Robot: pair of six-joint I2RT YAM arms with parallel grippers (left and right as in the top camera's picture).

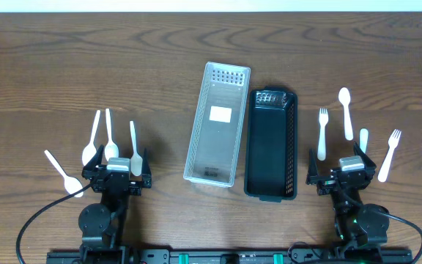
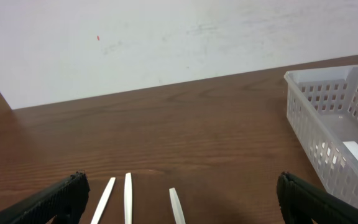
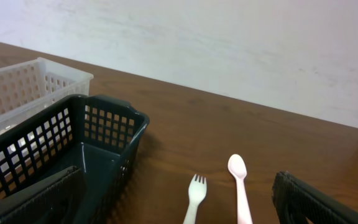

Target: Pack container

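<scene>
**Cutlery outside both baskets, first pick ahead**

I am watching the clear basket [image 1: 218, 125] and the black basket [image 1: 271, 143] sitting just beside each other mid-table. Neither is holding any cutlery; only a label is showing on the clear one's floor. Four spoons [image 1: 110, 136] are lying fanned in front of the left gripper [image 1: 119, 163]. Two forks [image 1: 321, 133] and the right spoons [image 1: 346, 110] are lying in front of the right gripper [image 1: 346, 165]. Both grippers are waiting with fingers spread wide, gripping nothing.

I am judging the first pick as the step in hand. The handles are thin and flat on the wood, so I am planning to come straight down across a mid-handle and close slowly once the tips are brushing the table. On the left, the bowls are crowding together, so I am favouring the outlying spoon to avoid lifting two.
</scene>
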